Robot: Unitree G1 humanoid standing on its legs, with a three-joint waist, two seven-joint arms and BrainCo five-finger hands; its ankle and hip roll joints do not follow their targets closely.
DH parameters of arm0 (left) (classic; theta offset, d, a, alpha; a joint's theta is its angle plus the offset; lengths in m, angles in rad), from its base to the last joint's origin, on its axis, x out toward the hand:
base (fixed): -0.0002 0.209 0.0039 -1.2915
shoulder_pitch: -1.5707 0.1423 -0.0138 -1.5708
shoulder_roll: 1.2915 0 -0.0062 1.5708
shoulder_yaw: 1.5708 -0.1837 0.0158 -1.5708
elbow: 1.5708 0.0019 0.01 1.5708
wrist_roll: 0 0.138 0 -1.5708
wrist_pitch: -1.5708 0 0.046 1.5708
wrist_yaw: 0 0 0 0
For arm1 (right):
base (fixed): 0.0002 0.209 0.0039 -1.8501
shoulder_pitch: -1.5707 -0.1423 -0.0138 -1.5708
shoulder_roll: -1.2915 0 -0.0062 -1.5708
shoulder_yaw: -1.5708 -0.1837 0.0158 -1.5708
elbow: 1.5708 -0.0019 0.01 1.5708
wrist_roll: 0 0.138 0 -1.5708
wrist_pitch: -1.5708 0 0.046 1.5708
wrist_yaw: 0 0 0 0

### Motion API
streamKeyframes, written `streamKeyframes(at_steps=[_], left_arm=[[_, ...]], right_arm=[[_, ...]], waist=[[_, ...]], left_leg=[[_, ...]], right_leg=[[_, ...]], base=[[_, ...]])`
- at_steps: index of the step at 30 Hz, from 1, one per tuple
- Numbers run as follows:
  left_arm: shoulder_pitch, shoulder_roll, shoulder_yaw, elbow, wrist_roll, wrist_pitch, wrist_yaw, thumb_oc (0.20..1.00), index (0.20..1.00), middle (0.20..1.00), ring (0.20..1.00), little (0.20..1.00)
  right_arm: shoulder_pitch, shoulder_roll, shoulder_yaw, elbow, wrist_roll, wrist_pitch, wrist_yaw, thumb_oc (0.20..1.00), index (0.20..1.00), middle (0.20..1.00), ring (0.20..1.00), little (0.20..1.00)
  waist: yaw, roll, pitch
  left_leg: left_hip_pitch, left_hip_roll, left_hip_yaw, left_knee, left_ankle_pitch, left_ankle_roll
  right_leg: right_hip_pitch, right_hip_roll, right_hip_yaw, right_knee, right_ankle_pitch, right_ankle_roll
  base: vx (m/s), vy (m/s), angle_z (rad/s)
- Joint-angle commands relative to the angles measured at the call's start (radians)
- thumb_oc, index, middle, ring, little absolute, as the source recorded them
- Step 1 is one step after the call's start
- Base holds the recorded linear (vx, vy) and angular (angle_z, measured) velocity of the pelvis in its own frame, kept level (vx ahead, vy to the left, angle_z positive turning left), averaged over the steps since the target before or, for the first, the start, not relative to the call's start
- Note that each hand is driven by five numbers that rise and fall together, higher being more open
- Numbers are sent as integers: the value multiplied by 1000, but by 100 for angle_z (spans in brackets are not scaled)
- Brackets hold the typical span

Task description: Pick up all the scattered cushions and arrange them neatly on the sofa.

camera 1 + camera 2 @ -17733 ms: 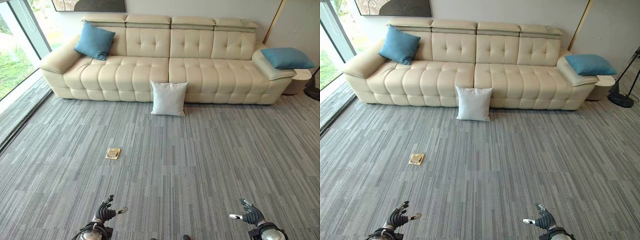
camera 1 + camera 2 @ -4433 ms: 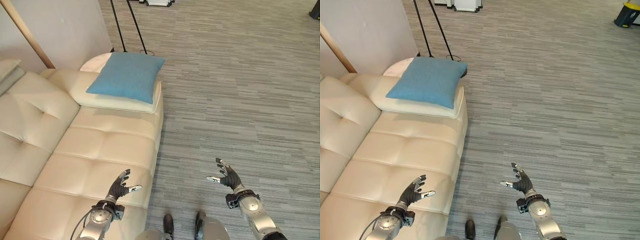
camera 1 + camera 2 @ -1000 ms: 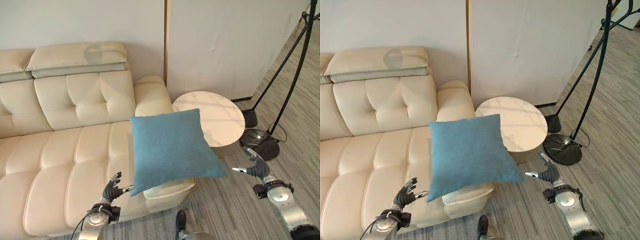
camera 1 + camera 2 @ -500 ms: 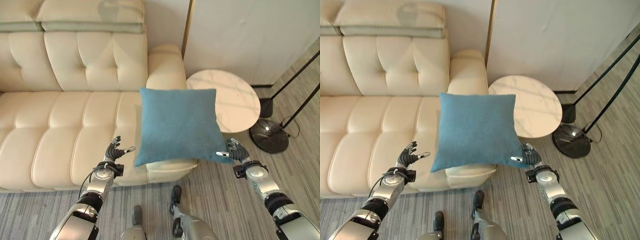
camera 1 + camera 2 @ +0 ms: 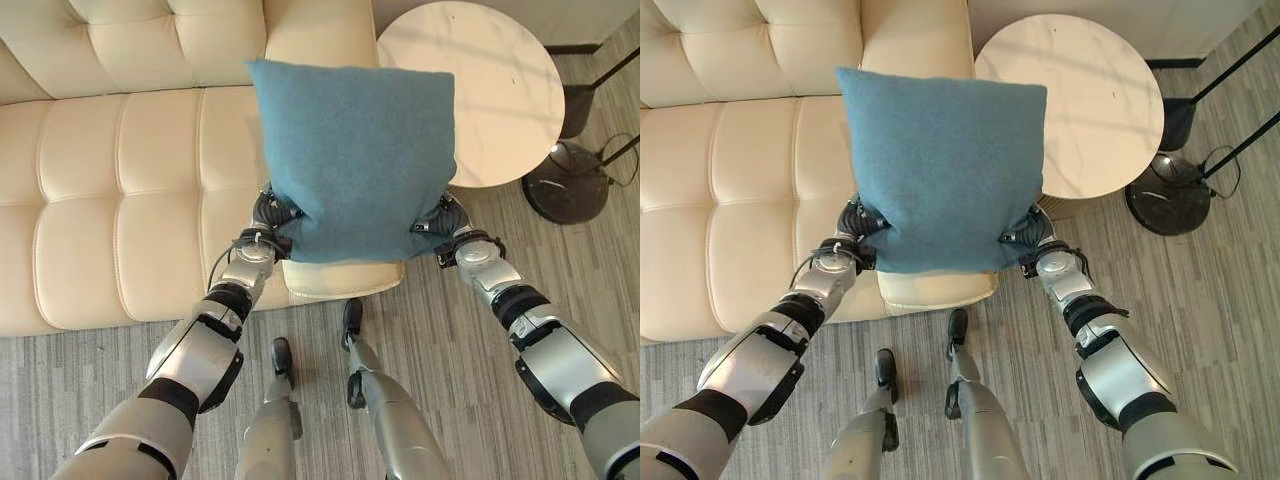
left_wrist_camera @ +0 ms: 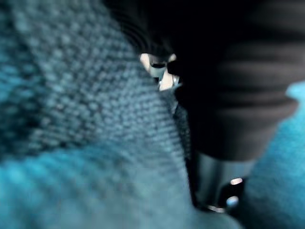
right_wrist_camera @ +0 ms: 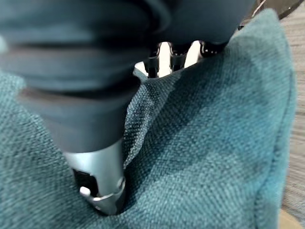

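While the robot is standing at the right end of the cream sofa [image 5: 120, 190], a blue cushion [image 5: 355, 155] is still resting in front of it, on the sofa's armrest [image 5: 340, 280]. The cushion is lying square-on, its lower corners at the hands and its top edge reaching toward the sofa back and the round marble side table [image 5: 490, 90]. The left hand [image 5: 272, 215] is gripping the lower left corner and the right hand [image 5: 440, 220] the lower right corner, so both are equally close. In the wrist views each thumb is pressing into the blue weave with fingers curling behind, pinching the fabric. The seat is lying to the robot's left, so the cushion probably needs carrying leftward and setting down against the backrest.
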Motion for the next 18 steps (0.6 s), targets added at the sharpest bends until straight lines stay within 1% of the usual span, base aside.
streamKeyframes(at_steps=[1,4,8,9,10,11,12,14,15,16,18], left_arm=[[-61,-87,-48,-142,-2,-115,0,200,200,200,200,200],[-20,-90,-54,-228,10,-129,10,200,200,200,200,200],[73,-86,-56,-366,52,-139,13,200,200,200,200,200],[73,-86,-56,-366,52,-139,14,200,200,200,200,200],[105,-88,-49,-403,58,-140,12,200,200,200,200,200],[169,-91,-42,-480,73,-142,10,200,200,200,200,200],[170,-91,-42,-480,73,-142,10,200,200,200,200,200],[240,-95,-30,-546,79,-144,3,200,200,200,200,200],[300,-101,-19,-613,83,-147,3,200,200,200,200,200],[302,-101,-20,-614,83,-147,3,200,200,200,200,200],[392,-98,-3,-720,103,-150,1,200,200,200,200,200]], right_arm=[[-35,179,51,-125,49,-148,64,200,200,200,200,200],[31,188,39,-221,76,-173,83,200,200,200,200,200],[141,173,6,-390,81,-208,96,200,200,200,200,200],[141,173,6,-391,81,-208,96,200,200,200,200,200],[178,168,-3,-442,74,-214,99,200,200,200,200,200],[253,159,-24,-534,76,-226,117,200,200,200,200,200],[253,159,-24,-535,76,-225,117,200,200,200,200,200],[328,152,-43,-614,82,-230,141,200,200,200,200,200],[392,147,-58,-676,104,-239,160,200,200,200,200,200],[394,146,-57,-678,104,-239,160,200,200,200,200,200],[483,142,-86,-781,147,-246,193,200,200,200,200,200]], waist=[[20,24,-56],[14,29,-63],[6,38,-73],[6,37,-76],[3,39,-81],[1,43,-90],[1,42,-92],[-3,45,-109],[-5,47,-127],[-5,47,-127],[-9,54,-156]], left_leg=[[-18,39,-35,13,-15,-31],[9,41,-27,7,-23,-30],[45,40,-16,6,-38,-26],[41,40,-16,7,-36,-25],[51,39,-14,6,-40,-23],[78,39,-8,5,-50,-19],[75,38,-8,5,-48,-19],[94,34,-5,6,-59,-14],[118,29,-3,4,-69,-9],[120,29,-3,4,-69,-9],[154,21,-1,4,-83,-3]], right_leg=[[72,-53,35,116,-243,129],[91,-51,41,111,-247,128],[123,-52,45,106,-252,127],[120,-53,45,105,-250,127],[130,-53,45,103,-252,126],[155,-53,45,102,-257,127],[152,-53,45,101,-255,127],[172,-53,42,98,-258,128],[199,-53,41,93,-263,129],[201,-53,41,92,-262,129],[237,-56,39,92,-270,132]], base=[[13,20,-11],[14,10,-4],[17,24,-2],[23,24,-4],[54,37,-1],[54,37,1],[64,40,0],[71,40,-3],[74,43,-1],[105,78,1],[80,70,1]])
